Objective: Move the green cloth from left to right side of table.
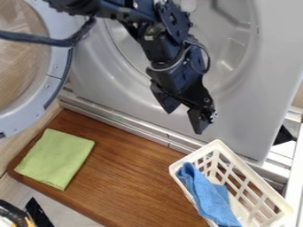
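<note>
My gripper (184, 119) hangs in the upper middle, in front of the grey machine and above the back edge of the wooden board, its two fingers apart with nothing between them. The green cloth (56, 158) lies folded flat on the left end of the brown wooden table (127, 177), below and to the left of the gripper and not touching it.
A white slatted basket (247, 165) stands at the right, with a blue cloth (208, 197) draped in it and over its left rim. Behind the table rises the grey machine front (95, 84); its round door (56, 71) hangs open at the upper left.
</note>
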### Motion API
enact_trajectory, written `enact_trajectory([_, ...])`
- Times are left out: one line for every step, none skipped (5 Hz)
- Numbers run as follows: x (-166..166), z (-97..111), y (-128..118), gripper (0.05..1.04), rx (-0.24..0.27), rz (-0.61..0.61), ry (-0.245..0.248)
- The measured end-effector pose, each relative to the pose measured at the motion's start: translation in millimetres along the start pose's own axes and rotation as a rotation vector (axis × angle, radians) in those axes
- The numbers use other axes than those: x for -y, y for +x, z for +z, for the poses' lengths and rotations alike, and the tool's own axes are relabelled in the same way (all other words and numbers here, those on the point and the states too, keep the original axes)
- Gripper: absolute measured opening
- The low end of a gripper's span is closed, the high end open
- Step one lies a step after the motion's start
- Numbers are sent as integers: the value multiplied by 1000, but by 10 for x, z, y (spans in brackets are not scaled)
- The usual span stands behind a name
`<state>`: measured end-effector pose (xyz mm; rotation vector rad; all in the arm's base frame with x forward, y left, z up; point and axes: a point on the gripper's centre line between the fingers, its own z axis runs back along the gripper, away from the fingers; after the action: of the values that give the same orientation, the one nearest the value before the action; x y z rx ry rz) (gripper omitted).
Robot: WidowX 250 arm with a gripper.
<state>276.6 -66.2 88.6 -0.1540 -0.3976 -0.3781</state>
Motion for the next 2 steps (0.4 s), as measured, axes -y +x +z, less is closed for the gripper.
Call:
enact_trajectory([7,-47,-59,1001,-23,4,-7])
enact_trajectory([-137,69,-202,1001,-12,62,10])
